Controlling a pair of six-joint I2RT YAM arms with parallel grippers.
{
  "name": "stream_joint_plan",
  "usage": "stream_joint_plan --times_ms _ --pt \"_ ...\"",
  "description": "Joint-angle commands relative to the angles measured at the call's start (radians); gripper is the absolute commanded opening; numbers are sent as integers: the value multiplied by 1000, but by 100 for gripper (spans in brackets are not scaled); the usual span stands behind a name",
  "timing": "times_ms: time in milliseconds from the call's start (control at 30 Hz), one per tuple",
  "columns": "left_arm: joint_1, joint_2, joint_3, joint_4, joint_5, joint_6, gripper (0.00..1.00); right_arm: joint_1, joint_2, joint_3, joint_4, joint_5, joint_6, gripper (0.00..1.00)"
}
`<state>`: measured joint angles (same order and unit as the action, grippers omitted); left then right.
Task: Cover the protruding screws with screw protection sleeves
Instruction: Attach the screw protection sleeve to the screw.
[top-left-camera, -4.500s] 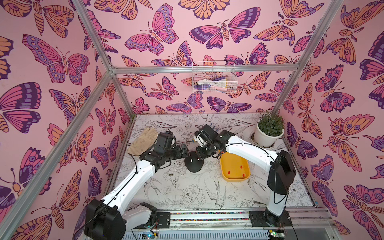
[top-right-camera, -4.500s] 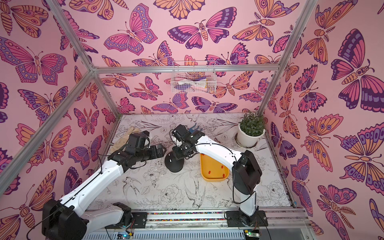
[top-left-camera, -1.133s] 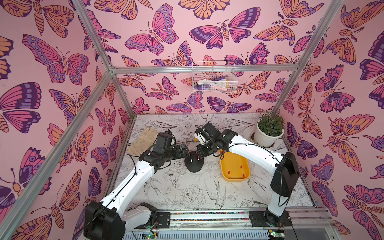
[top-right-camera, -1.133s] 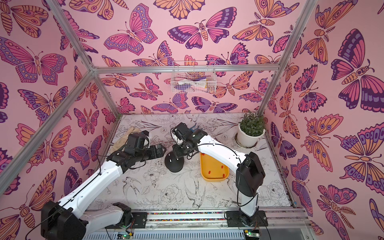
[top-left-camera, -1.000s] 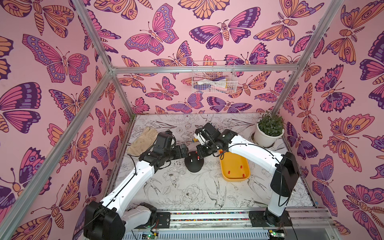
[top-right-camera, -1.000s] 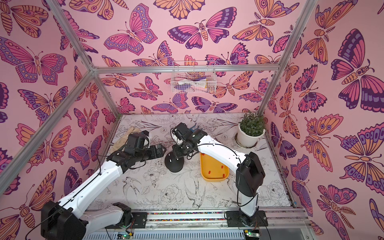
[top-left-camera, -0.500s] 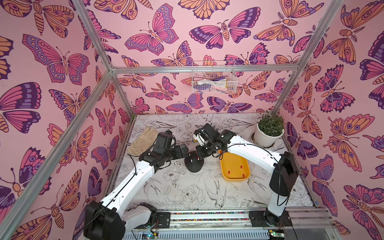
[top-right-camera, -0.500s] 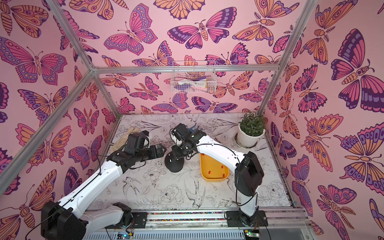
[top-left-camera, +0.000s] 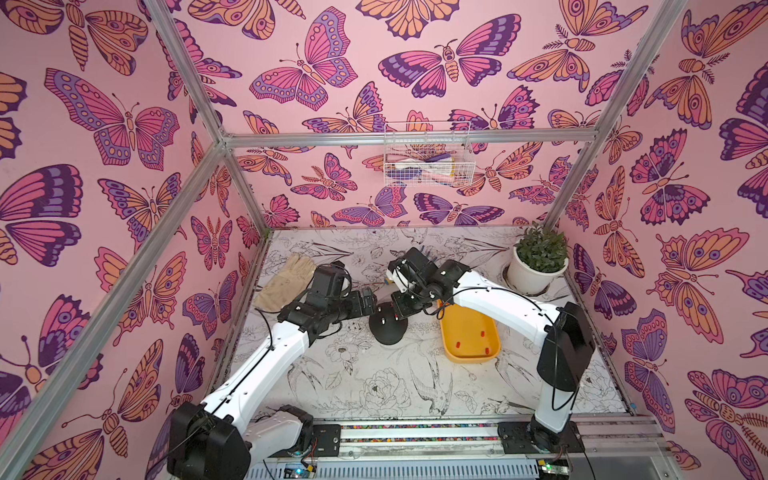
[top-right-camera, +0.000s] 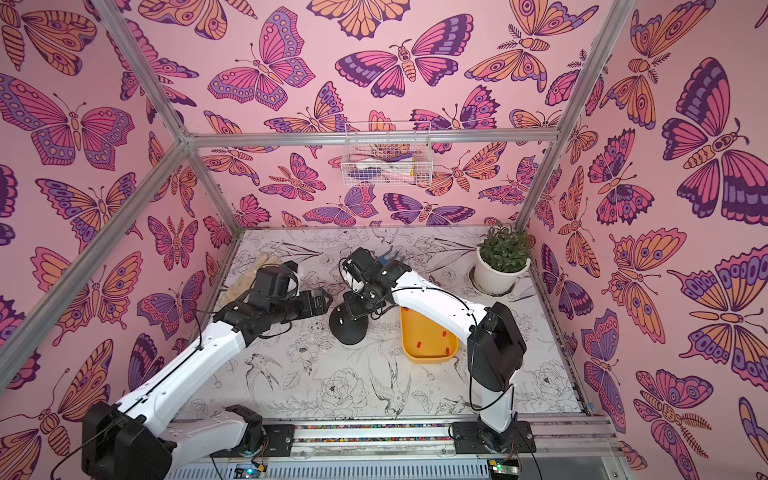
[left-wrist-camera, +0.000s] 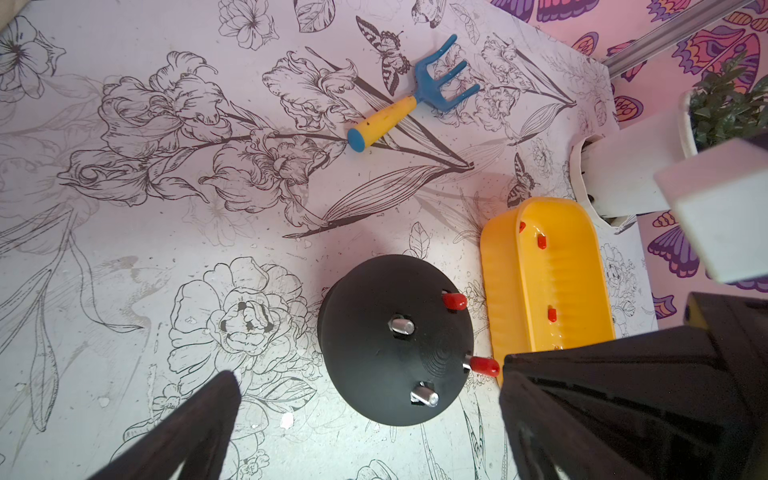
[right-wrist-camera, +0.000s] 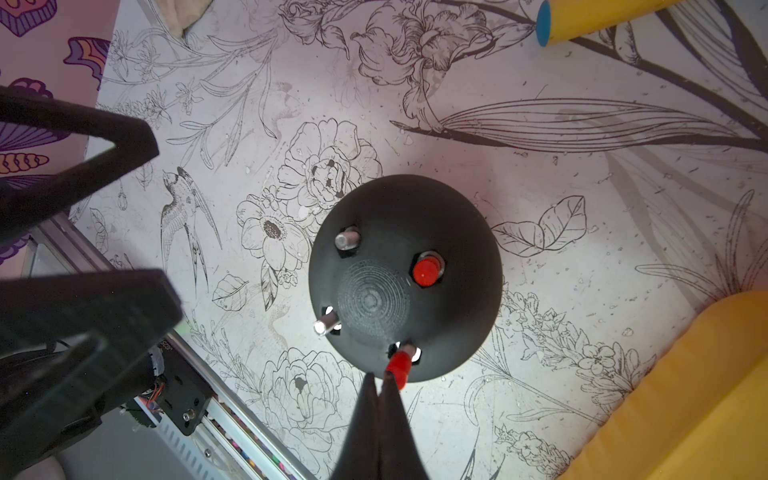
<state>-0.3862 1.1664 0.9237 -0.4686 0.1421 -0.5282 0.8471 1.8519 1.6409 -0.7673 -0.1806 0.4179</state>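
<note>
The black dome (top-left-camera: 388, 330) (top-right-camera: 349, 330) stands mid-table. In the right wrist view two protruding screws (right-wrist-camera: 347, 240) (right-wrist-camera: 326, 326) are bare silver. Two others wear red screw protection sleeves (right-wrist-camera: 426, 270) (right-wrist-camera: 398, 366). The second sleeve (left-wrist-camera: 484, 365) sits on its screw's outer end, with bare metal at the base. My right gripper (right-wrist-camera: 378, 376) (top-left-camera: 398, 316) is shut with nothing between its jaws, its tip beside that sleeve. My left gripper (left-wrist-camera: 365, 374) (top-left-camera: 371, 301) is open and empty at the dome's left side. Loose sleeves (top-left-camera: 482, 333) (left-wrist-camera: 552, 314) lie in the yellow tray (top-left-camera: 469, 322).
A beige glove (top-left-camera: 286, 282) lies at the back left. A white potted plant (top-left-camera: 536, 266) stands at the back right. A blue and yellow hand rake (left-wrist-camera: 415, 95) lies behind the dome. A wire basket (top-left-camera: 426, 160) hangs on the back wall.
My right wrist has shifted slightly left over the dome in the last second, still shut. The left arm has not moved.
</note>
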Motion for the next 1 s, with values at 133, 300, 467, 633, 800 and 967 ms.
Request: stream_joint_plan --times_ms 133,300,467,633,800,967 --pt "6 -11 -16 7 16 13 100 7 12 -9 -7 4 -4 2" --pt "7 -10 -16 7 16 13 100 7 10 -10 -7 5 -4 2" --pt "6 -11 -15 7 16 14 100 7 12 -13 -5 3 -4 2" --pt "6 -10 -16 7 15 14 100 7 14 -16 -3 3 -4 2" --pt "6 -11 -16 7 16 14 100 7 16 -18 0 2 -2 2" --pt "7 -11 -16 7 15 15 100 7 16 -21 0 3 -2 2"
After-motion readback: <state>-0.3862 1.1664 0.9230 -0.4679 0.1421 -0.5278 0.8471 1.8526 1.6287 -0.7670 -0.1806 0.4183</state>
